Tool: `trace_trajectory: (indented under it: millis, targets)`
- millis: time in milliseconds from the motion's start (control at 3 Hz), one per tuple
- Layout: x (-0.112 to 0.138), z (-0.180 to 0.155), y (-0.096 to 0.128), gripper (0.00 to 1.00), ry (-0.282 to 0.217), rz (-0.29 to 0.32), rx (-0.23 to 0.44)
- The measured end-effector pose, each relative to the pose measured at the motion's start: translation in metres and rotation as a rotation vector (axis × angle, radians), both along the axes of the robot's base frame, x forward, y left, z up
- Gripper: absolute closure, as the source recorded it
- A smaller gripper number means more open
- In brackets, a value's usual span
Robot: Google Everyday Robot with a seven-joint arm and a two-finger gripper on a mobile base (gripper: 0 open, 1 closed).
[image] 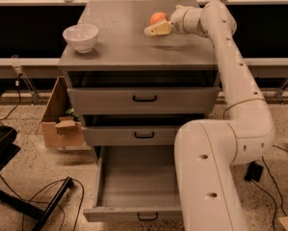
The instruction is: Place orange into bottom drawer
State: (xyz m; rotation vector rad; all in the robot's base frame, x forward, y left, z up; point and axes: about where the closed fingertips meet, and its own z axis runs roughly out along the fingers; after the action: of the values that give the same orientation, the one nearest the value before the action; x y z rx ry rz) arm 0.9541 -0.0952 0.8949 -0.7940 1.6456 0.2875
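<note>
The orange point(157, 18) is a small round fruit resting on the grey cabinet top point(124, 42), toward the back right. My gripper point(154, 29) reaches in from the right, its pale fingers just in front of the orange and partly covering its lower edge. The bottom drawer point(134, 186) is pulled out and shows a bare grey floor, with its black handle at the front. The two upper drawers point(143, 100) are pushed in.
A white bowl point(80, 36) stands on the left of the cabinet top. A cardboard box point(61, 124) sits on the floor left of the cabinet. Black cables and a dark stand lie at the lower left. My white arm point(211, 177) fills the lower right.
</note>
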Motion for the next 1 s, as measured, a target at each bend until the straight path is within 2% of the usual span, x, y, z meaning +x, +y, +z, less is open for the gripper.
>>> trace_trajectory:
  millis: [333, 667, 1000]
  targets:
    - [0.014, -0.009, 0.024, 0.0, -0.005, -0.002, 0.064]
    - [0.027, -0.013, 0.035, 0.0, -0.004, -0.038, 0.114]
    - [0.032, -0.01, 0.028, 0.0, 0.014, -0.087, 0.123]
